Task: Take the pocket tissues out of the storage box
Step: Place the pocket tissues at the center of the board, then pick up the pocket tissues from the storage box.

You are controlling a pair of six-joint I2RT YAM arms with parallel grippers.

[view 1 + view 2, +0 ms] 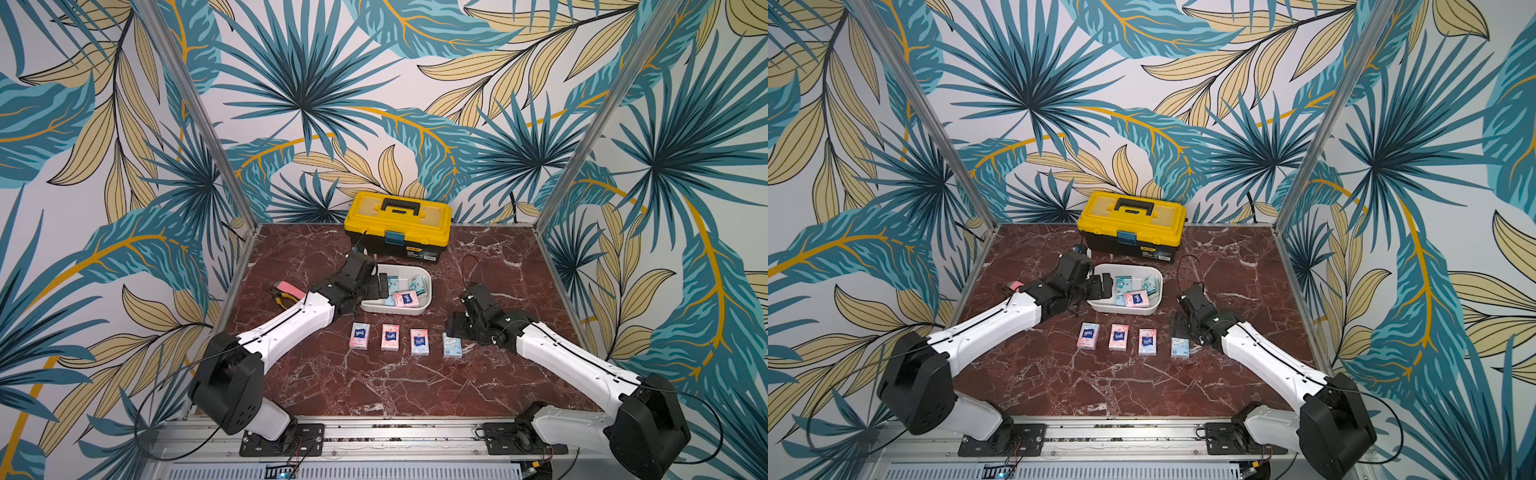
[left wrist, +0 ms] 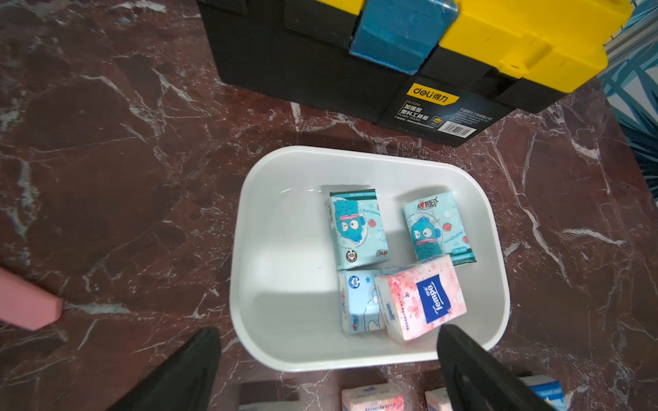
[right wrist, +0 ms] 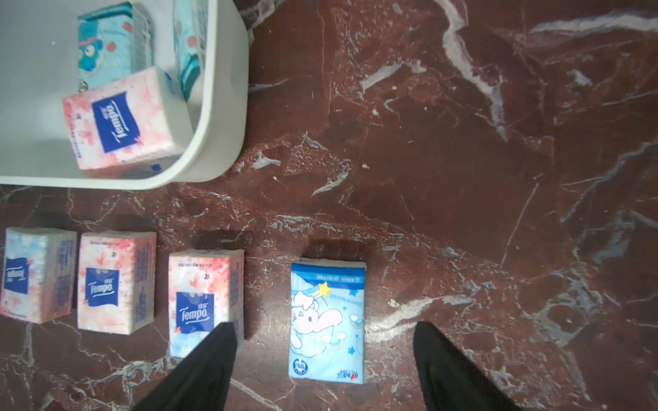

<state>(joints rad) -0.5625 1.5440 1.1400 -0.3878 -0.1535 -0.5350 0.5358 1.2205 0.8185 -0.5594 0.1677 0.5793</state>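
1. Only the left wrist view looks straight into the storage box [image 2: 249, 256]. Four pocket tissues [image 2: 356, 227] lie inside: two teal fish-print ones side by side, and a pale blue packet [image 2: 358, 302] partly under a tilted pink packet [image 2: 422, 297].
2. The right wrist view shows the other four in a row [image 3: 117, 281] on the surface [image 3: 463, 142] just in front of the box, each apart from its neighbour. The right pincer [image 3: 324, 324] hangs spread wide over the light blue end packet [image 3: 327, 295], gripping nothing.
3. The left pincer [image 2: 327, 331] gapes fully and is empty, with one finger outside the box's wall and the other over its rim beside the pink packet.
4. Both top views show the toolbox [image 1: 398, 226] close behind the box, with a narrow gap between. Open marble lies to the box's right and beyond the row.
5. In a top view, pliers with a pink tool [image 1: 286, 293] lie left of the box.
6. Readable: "Tempo" on the pink packets, "deli" on the toolbox sticker [image 2: 432, 96].
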